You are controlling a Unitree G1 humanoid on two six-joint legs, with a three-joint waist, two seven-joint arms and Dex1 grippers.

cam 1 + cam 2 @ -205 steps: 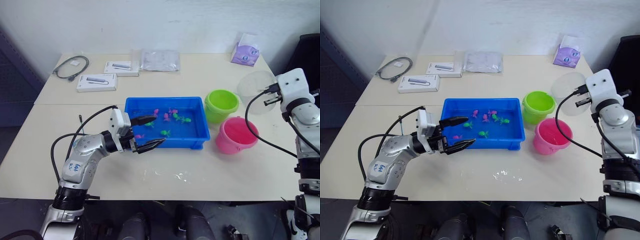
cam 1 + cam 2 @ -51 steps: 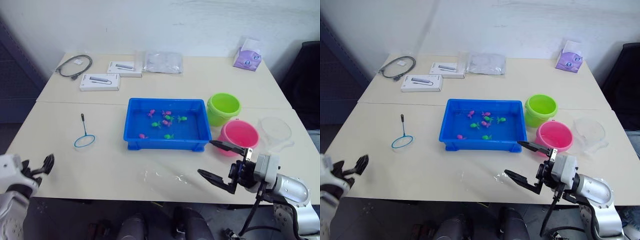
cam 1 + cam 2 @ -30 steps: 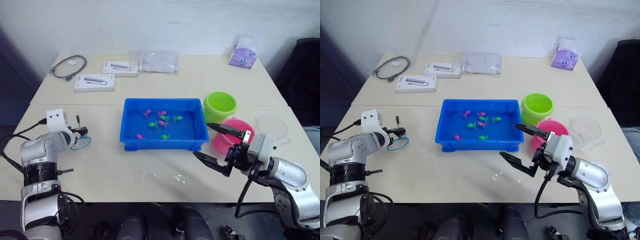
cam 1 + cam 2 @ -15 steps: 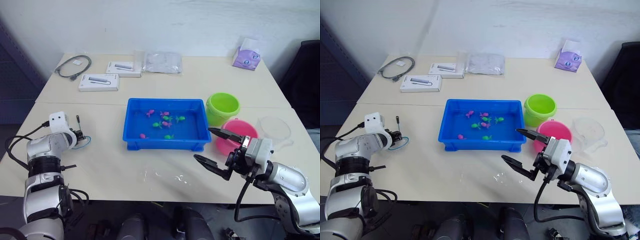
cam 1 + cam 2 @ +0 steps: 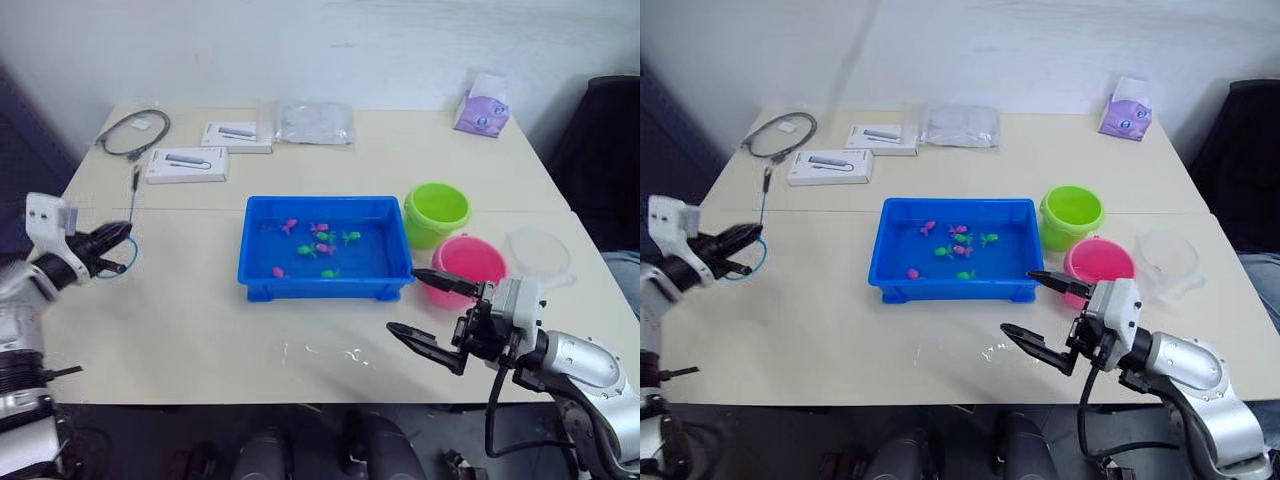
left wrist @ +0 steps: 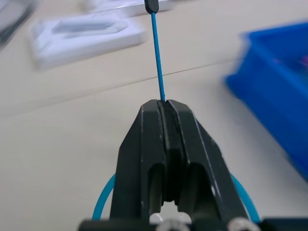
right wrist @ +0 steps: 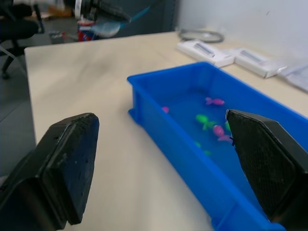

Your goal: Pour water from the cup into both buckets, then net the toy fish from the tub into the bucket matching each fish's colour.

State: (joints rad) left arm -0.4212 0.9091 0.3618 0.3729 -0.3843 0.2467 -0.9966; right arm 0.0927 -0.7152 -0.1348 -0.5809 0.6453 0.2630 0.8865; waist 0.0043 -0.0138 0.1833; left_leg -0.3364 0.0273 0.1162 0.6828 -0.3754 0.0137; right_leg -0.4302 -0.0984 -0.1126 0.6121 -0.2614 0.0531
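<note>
**A:** Left eye view first: how far along are we?

**B:** Judging by the layout, the pouring looks finished. The cup (image 5: 540,255) sits on the table to the right of the pink bucket (image 5: 470,263) and looks empty. The netting has barely begun; all the fish (image 5: 322,236) I can make out are in the tub (image 5: 260,275), and I can't see any in either bucket.

**A:** And the net?

**B:** The left gripper (image 6: 164,120) has it. Its fingers are pressed together on the thin stem, pinching it just above the hoop. The net (image 5: 745,257) is held over the table's left side, well apart from the tub, with the handle pointing up and away.

**A:** What does it look like?

**B:** A small blue-rimmed hoop on a thin blue stem with a black tip. The mesh is too fine to make out.

**A:** The other arm?

**B:** The right gripper (image 5: 432,315) hovers over the table's near edge, just in front of the pink bucket, fingers spread wide and holding nothing.

**A:** What's left?

**B:** Everything with the fish: several pink and green ones to be scooped and sorted, pink into the pink bucket, green into the green bucket (image 5: 437,211) behind it. The net has to cross to the tub first.
</note>
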